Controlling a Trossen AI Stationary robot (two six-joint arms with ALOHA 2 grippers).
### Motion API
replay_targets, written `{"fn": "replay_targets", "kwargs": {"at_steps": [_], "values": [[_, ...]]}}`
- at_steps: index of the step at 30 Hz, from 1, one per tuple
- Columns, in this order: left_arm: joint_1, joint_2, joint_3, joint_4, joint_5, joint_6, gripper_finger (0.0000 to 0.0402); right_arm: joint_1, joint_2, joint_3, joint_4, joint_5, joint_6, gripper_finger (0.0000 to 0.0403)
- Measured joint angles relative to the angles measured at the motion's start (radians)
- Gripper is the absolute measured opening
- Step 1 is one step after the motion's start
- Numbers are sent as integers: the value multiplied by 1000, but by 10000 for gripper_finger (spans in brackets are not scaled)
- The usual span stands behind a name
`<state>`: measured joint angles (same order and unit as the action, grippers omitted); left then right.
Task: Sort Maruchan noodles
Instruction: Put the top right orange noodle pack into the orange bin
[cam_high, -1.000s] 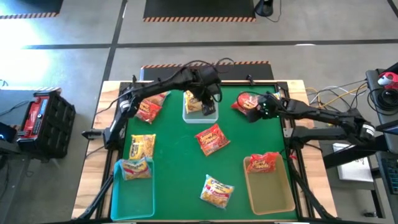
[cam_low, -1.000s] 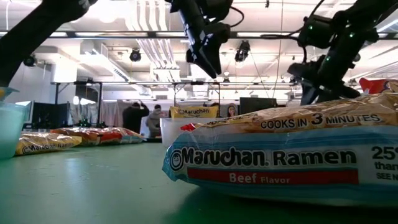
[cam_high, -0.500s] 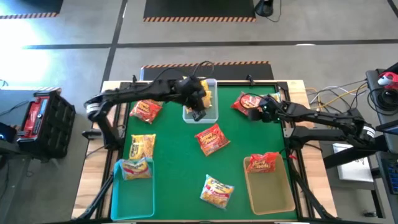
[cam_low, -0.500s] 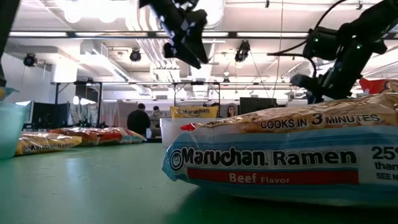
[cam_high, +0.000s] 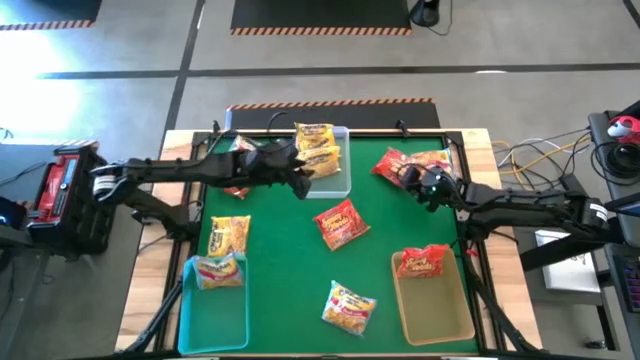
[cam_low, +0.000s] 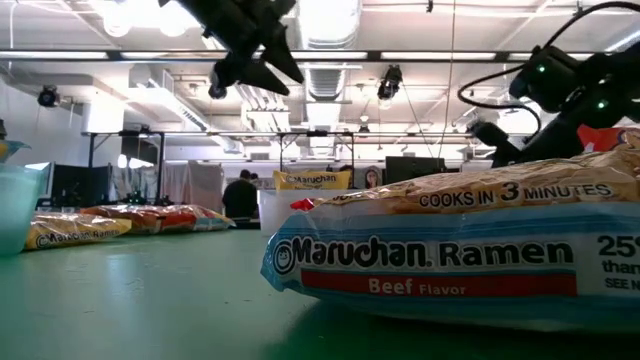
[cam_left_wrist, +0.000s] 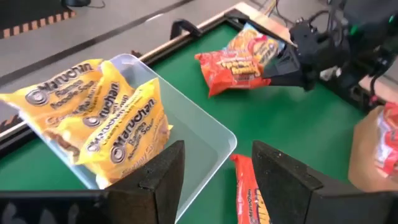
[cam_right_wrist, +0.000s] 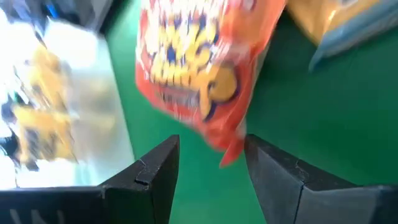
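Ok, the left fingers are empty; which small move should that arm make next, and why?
Probably swing the left gripper toward the loose yellow packet. Its fingers are open and empty, the clear bin holds yellow packets, and this one matches them. The right gripper is at a red packet, so it looks occupied.

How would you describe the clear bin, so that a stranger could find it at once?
Look at the green table from above and go to its far edge, near the middle. The clear bin sits there, holding yellow-orange noodle packets. Unlike the teal bin and the tan bin at the near corners, it is see-through.
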<state>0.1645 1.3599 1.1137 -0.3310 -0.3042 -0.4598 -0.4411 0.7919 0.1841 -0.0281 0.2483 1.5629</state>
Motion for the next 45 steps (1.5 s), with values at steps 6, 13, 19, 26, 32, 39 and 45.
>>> {"fn": "replay_targets", "kwargs": {"at_steps": [6, 13, 19, 26, 32, 39, 45], "values": [[2, -77, -44, 9, -16, 21, 170, 42, 15, -21, -4, 177, 102, 174], [20, -114, -45, 13, -98, 73, 170, 44, 58, -29, 13, 283, 151, 174], [51, -130, -45, 11, -101, 108, 170, 44, 111, -49, 75, 297, 199, 173], [77, -139, -45, 9, -100, 137, 170, 40, 206, -35, 163, 329, 201, 173], [100, -142, -45, 8, -99, 144, 170, 42, 282, 49, 192, 310, 187, 173], [121, -163, -45, -12, -98, 163, 170, 42, 395, 109, 183, 293, 164, 173], [129, -197, -45, -62, -98, 163, 170, 42, 480, 82, 297, 304, 195, 173]]}}
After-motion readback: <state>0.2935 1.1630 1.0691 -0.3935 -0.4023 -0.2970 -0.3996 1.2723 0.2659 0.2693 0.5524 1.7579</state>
